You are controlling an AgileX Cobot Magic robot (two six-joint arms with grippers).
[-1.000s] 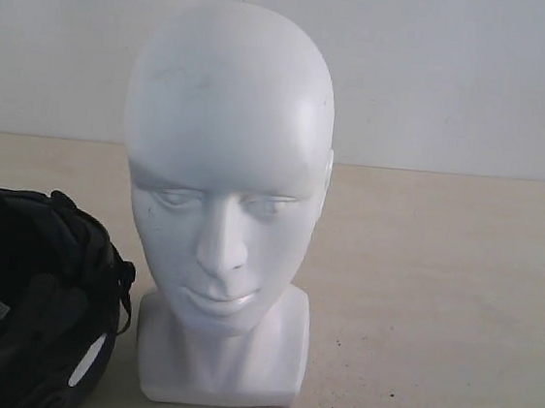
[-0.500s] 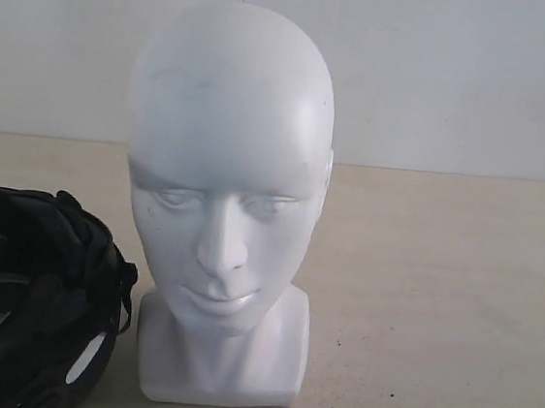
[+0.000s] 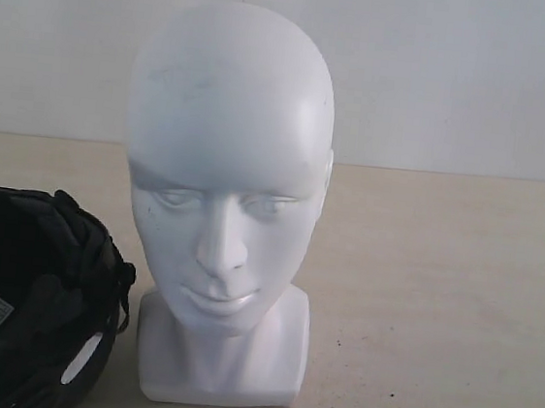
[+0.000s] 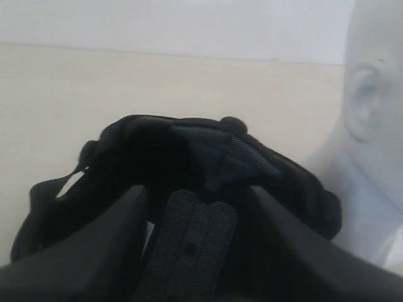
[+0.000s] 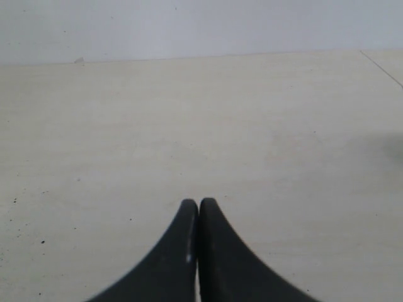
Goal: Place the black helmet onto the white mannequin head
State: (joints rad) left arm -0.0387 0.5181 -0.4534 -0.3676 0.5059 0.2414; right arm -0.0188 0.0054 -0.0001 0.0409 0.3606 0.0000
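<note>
The white mannequin head (image 3: 226,160) stands upright on its blocky neck base in the middle of the table, facing the exterior camera. The black helmet (image 3: 28,305) sits beside it at the lower left, its padded inside and a white label turned towards that camera. In the left wrist view the helmet (image 4: 189,151) fills the foreground, with the mannequin head (image 4: 371,126) just beyond it. My left gripper (image 4: 198,195) straddles the helmet's rim, a mesh pad between its dark fingers (image 4: 94,251), and is open. My right gripper (image 5: 199,202) is shut and empty over bare table.
The pale wooden table (image 3: 437,309) stretches to the right of the head up to a white wall (image 3: 461,78). A seam in the tabletop (image 5: 381,66) shows in the right wrist view.
The helmet hardly moved: half a second ago something dark in its opening partly hid the label, and now the inside and white label are clear to the exterior camera again. The head stayed still.
</note>
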